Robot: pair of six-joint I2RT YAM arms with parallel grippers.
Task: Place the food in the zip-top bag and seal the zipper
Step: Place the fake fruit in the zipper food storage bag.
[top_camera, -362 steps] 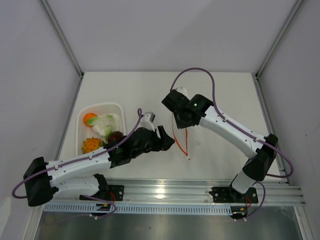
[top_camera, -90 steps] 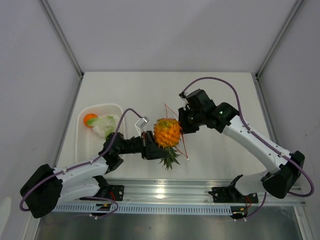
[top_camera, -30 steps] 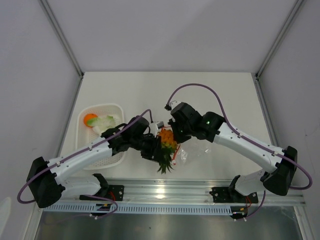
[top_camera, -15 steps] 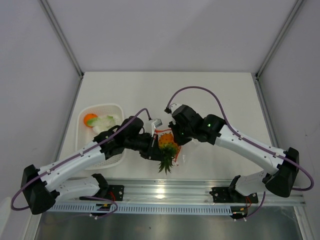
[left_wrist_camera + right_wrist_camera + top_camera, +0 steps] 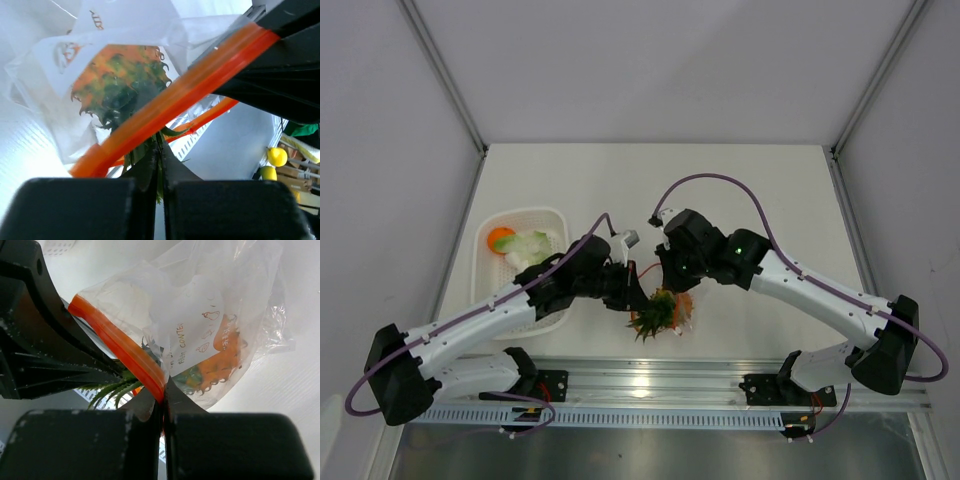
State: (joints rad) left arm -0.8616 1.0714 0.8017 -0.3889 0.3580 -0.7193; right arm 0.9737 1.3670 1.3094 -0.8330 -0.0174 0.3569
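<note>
Top external view showed a white basket (image 5: 478, 275) at left and both arms crowding over the bag (image 5: 210, 305). Left gripper (image 5: 638, 303) pinched the pineapple (image 5: 658, 312) by its leaves; right gripper (image 5: 672, 285) clamped the orange zipper (image 5: 120, 347). Fruit showed through crinkled clear plastic.

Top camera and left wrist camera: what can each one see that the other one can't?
Only the top camera shows the white basket, with the round orange fruit and the leafy vegetable inside it. Only the left wrist camera shows the little drawings printed on the bag. Both cameras show the pineapple's green leaves.
</note>
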